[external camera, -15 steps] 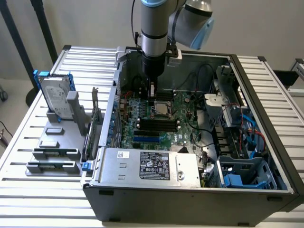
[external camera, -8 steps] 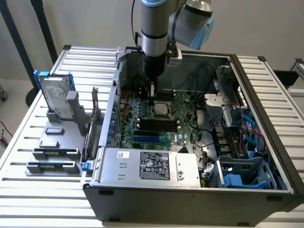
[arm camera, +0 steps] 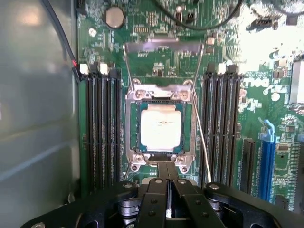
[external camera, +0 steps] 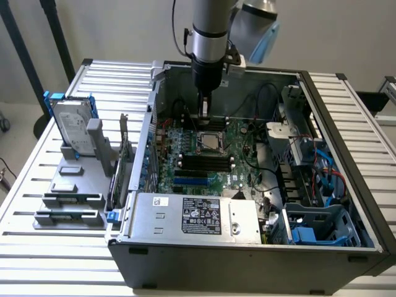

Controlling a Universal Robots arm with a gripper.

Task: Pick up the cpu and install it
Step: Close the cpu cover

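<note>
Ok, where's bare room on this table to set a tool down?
Bare table slats at the exterior view's right of the computer case, and in front of the grey parts holder. Crowded inside the case, around gripper and cpu.

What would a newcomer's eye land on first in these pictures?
The open computer case dominates the exterior view. Inside, the silver cpu lies in its socket on the green motherboard, with the shut tool at the socket's edge. At the exterior view's left, a hard drive with blue bracket stands in a grey rack.
</note>
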